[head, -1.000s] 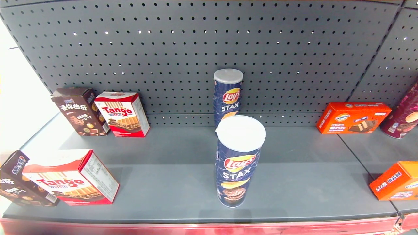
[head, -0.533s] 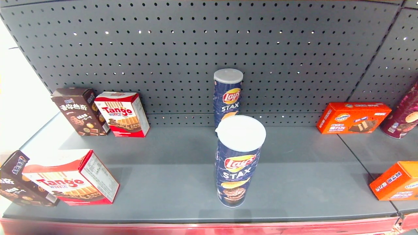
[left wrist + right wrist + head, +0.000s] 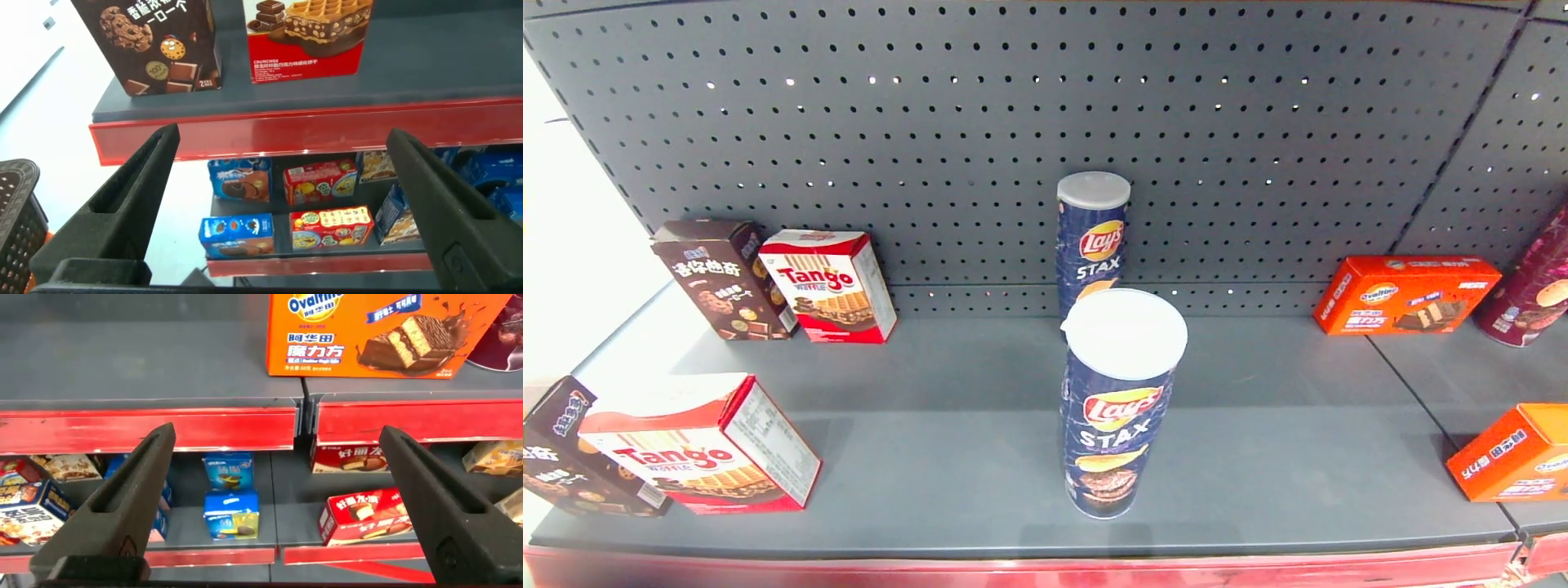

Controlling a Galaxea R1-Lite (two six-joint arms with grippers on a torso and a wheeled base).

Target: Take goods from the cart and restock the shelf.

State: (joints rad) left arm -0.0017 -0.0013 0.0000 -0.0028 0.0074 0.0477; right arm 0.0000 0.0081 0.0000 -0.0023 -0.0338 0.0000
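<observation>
Chip can (image 3: 1117,425) upright on shelf (image 3: 1282,457) (lid (image 3: 1125,331) on).

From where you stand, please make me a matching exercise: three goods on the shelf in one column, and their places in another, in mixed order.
Things:
1. rear can
2. rear wafer box
3. rear orange box

Places:
a. right, near the maroon can
b. left, beside the brown box
c. middle, behind the front can

Pairs: 1-c, 2-b, 3-a.
</observation>
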